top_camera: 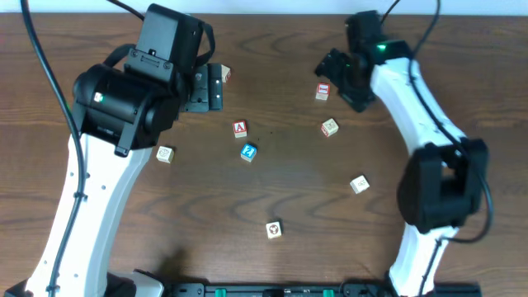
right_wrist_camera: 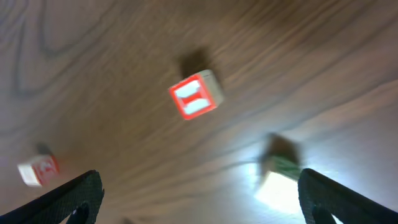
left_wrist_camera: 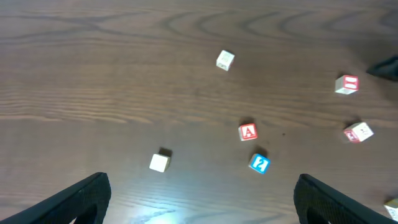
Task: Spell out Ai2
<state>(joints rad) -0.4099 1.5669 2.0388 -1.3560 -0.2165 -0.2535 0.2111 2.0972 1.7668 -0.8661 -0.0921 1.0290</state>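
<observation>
- Left fingers (top_camera: 214,88) spread wide, nothing between them. They sit at back-left, angled so the wrist view takes in most of the cubes. We read that as parked, not reaching.
- Small cube (top_camera: 225,75) just beside the left fingers and pale cube (top_camera: 165,153) beside the left arm are not ours, and both are off the working lane.
- "A" cube (top_camera: 240,128) and "2" cube (top_camera: 248,152) are mid-bench (top_camera: 272,49), near each other but apart, with the 2 toward the front. There's no slot between them for a letter — we judge the 2 has to shift right.
- "I" cube (top_camera: 322,91) is well right of the A, on its own.
- Right fingers (top_camera: 338,78) are wide open, gripping nothing, hovering by the I — likely lining up a pick.
- Room: bare wood just right of the A. The red-framed cube (top_camera: 329,127) near the I is the closest clutter. Bench edges are well away.
</observation>
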